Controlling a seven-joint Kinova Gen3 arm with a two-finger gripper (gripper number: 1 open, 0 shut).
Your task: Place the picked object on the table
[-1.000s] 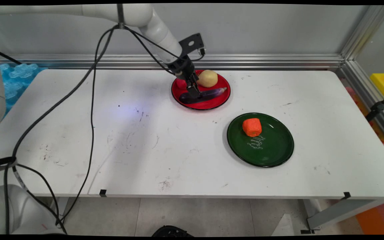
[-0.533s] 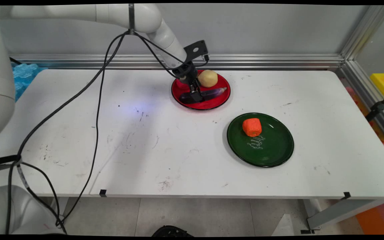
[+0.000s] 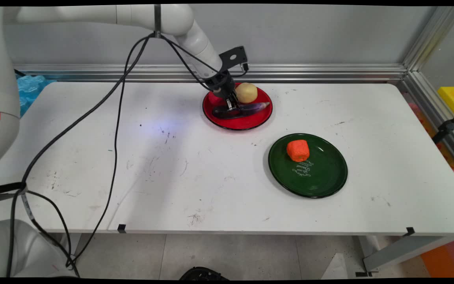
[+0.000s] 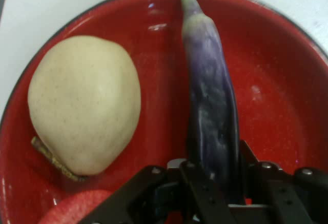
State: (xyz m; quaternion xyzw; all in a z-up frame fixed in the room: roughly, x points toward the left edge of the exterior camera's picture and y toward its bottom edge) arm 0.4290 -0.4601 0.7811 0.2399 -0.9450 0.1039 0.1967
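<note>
A long purple eggplant [image 3: 252, 107] lies across a red plate [image 3: 246, 123] at the back of the table. My gripper [image 3: 233, 107] is down on its thick end. In the hand view the fingers [image 4: 192, 175] press both sides of the eggplant [image 4: 210, 96], so the gripper [image 4: 215, 170] is shut on it. A pale yellow pear [image 3: 246, 92] sits on the same red plate [image 4: 287, 80], just beside the eggplant. The pear [image 4: 84, 106] does not touch the fingers. Part of a red fruit [image 4: 72, 208] shows at the plate's edge, half hidden by the hand.
A dark green plate [image 3: 325, 179] stands to the right and nearer, with an orange block-shaped thing [image 3: 298, 150] on its left part. Black cables [image 3: 112, 130] hang from the arm over the table's left half. An aluminium rail [image 3: 309, 73] runs along the back wall.
The gripper has shifted slightly down over the red plate. The eggplant's thick end still lies on the plate.
</note>
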